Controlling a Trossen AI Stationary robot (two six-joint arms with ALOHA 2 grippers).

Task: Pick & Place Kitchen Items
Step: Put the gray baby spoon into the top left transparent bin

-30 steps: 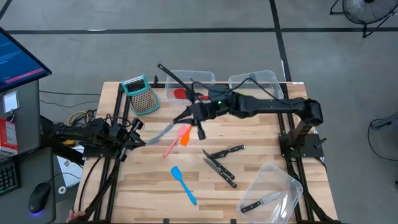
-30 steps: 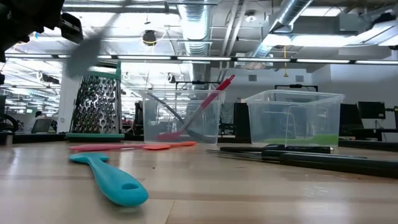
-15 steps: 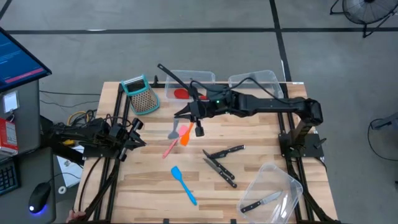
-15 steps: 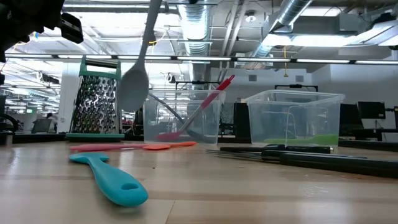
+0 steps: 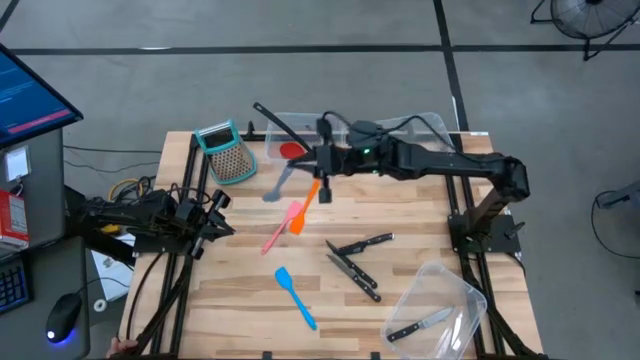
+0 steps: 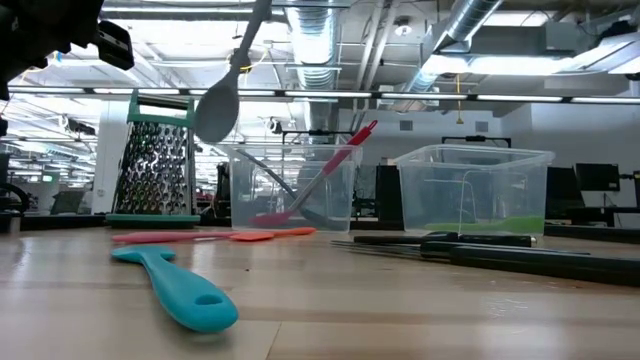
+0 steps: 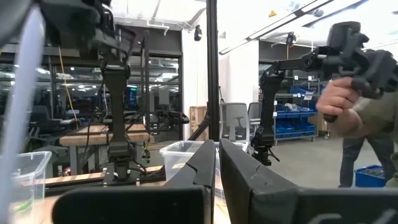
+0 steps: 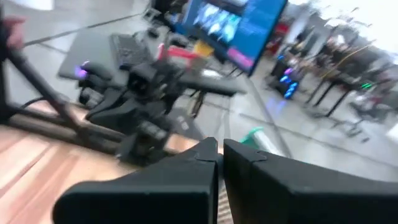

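My right gripper (image 5: 312,162) is shut on a grey spoon (image 5: 279,184), high above the table's far middle; the spoon's bowl (image 6: 216,110) hangs in the air. Below it an orange spatula (image 5: 303,207) and a pink one (image 5: 273,238) lie flat on the wood. A blue spatula (image 5: 296,296) lies nearer the front, and black-handled knives (image 5: 356,258) lie to its right. A red-headed spatula (image 6: 335,165) and a black ladle (image 5: 275,124) lean in a clear bin (image 5: 300,136). My left gripper (image 5: 207,216) waits shut at the table's left edge. My right gripper holds the grey spoon by the upper end of its handle (image 5: 300,168), pinched between the two shut fingers. The fingers come about level from the table's right. The spoon is lifted clear and slants down from the fingers, bowl lowest.
A teal-framed grater (image 5: 228,152) stands at the far left. A second clear bin (image 5: 410,130) stands at the far right. A third bin (image 5: 440,305) lies tipped at the near right corner with a knife (image 5: 420,323) in it. A person stands at the table's near side.
My right gripper has risen and gone toward the table's far edge with the grey spoon. The spoon has swung from slanting out toward my left gripper to hanging more steeply, bowl down.
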